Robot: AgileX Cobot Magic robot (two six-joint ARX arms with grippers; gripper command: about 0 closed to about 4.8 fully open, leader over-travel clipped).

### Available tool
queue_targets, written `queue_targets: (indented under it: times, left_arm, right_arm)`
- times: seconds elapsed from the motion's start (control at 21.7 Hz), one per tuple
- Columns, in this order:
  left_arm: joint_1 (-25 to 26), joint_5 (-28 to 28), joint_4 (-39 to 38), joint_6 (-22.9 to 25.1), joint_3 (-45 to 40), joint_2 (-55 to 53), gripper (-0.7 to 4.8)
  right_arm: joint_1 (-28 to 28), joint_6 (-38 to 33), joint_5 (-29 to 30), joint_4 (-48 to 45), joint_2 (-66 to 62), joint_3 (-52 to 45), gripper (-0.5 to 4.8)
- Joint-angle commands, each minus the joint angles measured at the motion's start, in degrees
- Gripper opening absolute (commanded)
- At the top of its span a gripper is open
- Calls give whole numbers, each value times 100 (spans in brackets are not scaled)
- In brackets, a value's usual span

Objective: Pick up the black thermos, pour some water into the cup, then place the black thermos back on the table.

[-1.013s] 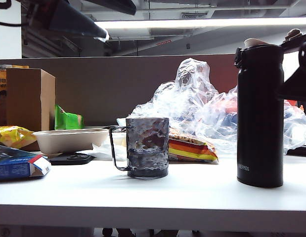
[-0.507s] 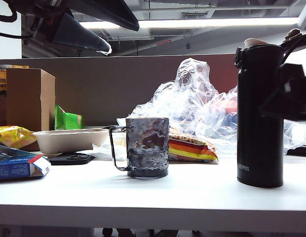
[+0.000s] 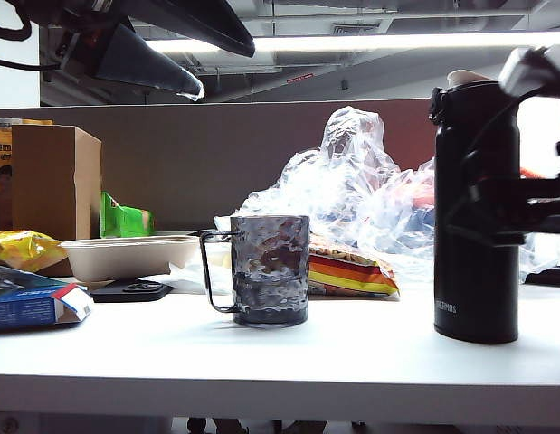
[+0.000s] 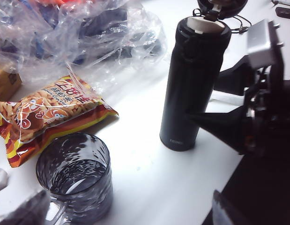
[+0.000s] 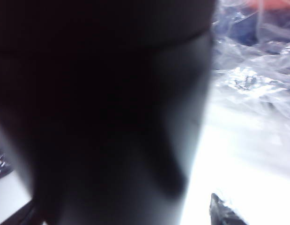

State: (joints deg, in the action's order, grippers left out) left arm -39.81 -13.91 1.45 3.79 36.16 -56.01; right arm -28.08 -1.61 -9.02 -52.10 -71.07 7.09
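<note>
Low exterior view across table, wrist views close, sharing thermos

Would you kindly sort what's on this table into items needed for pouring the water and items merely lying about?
Needed:
black thermos, lid open
cup
right gripper, open beside the thermos
left gripper, open, raised above the table

Lying about:
snack bag
plastic wrap
beige bowl
cardboard box
blue box

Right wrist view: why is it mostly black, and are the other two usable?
Right wrist view: the black thermos fills the frame, too close and blurred. Exterior view: sharp, but the ceiling light blows out, backlighting the thermos. Left wrist view: clear, with glare on the plastic bags.
</note>
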Motion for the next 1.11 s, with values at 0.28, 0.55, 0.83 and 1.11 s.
queue_targets:
  times: [0.28,0.55,0.83,1.11]
  left_arm:
    - [-2,-24,50,37,13,4,479]
    - [-2,-22,-59,50,13,4,479]
    - [74,380,-52,48,72,2,479]
    - [334,-44,-57,68,424,-922,479]
  right_arm:
    - [2,7,-52,-960,-901,404,479]
    - [2,11,-31,-949,-944,426,150]
    - [-35,682,809,22,-673,1582,148]
    - [-20,3606,761,2015,-1088,3838,148]
